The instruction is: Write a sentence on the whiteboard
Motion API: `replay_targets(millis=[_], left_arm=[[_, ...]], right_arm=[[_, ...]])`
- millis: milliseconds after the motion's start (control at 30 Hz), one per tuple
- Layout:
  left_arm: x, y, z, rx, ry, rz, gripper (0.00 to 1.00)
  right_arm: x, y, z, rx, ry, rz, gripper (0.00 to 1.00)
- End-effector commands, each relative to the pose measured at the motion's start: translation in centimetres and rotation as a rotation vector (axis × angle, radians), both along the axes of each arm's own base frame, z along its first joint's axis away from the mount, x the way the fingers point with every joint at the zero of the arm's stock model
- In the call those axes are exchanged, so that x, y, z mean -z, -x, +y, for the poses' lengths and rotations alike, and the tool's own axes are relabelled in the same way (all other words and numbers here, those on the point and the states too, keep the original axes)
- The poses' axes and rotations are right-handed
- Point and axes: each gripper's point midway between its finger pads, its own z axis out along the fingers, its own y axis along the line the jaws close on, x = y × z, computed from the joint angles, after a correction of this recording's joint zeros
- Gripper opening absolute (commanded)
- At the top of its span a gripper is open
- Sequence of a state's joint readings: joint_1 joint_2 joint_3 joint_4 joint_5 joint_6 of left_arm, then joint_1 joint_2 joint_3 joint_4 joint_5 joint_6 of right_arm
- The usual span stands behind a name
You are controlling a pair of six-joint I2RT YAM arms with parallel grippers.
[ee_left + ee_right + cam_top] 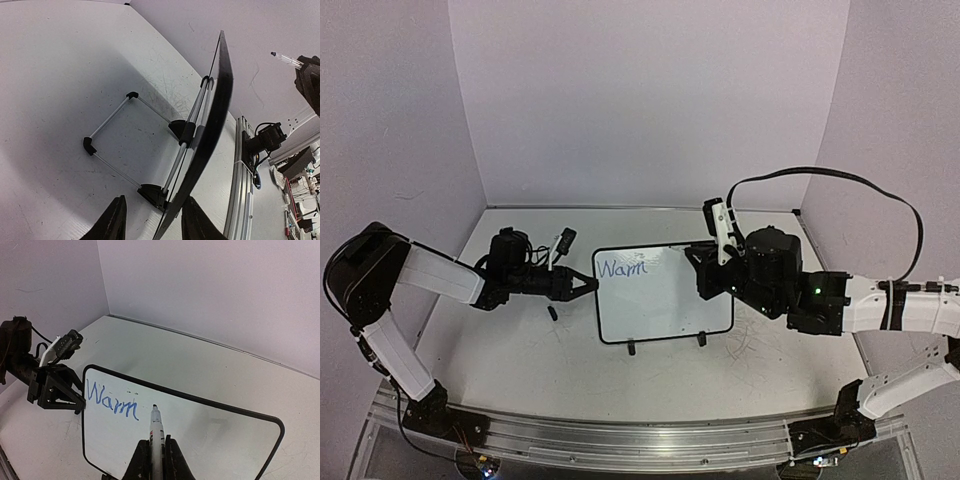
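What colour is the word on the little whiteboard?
The word is blue; the right wrist view shows it best.

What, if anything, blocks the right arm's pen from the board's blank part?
Nothing visible. The marker points at bare whiteboard just right of "Warm"; the left gripper has its jaws only at the board's left edge.

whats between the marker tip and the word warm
Only a short stretch of bare whiteboard; the marker tip sits just right of "Warm", seen in the right wrist view.
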State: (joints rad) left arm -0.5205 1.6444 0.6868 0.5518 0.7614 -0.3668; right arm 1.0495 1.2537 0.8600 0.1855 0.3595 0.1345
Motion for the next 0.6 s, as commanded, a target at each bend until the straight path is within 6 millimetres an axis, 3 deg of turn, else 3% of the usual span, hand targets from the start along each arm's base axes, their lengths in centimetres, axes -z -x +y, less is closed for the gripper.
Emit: replay_targets(millis=[0, 300, 567], left_arm=[[-2.3, -0.8, -0.7, 0.034, 0.044, -0.087, 0.36], [-2.2, 0.3, -1.5, 0.089, 0.056, -0.072, 0.39], [-2.1, 0.5, -2.6, 0.106, 0.051, -0.087, 0.24]], right_arm=[[-0.3, -0.5, 0.0, 0.008, -0.027, 0.008, 0.0], [0.9, -0.5, 0.7, -0.043, -0.021, 0.04, 0.0], [2.2, -0.8, 0.9, -0.03, -0.001, 0.063, 0.0]])
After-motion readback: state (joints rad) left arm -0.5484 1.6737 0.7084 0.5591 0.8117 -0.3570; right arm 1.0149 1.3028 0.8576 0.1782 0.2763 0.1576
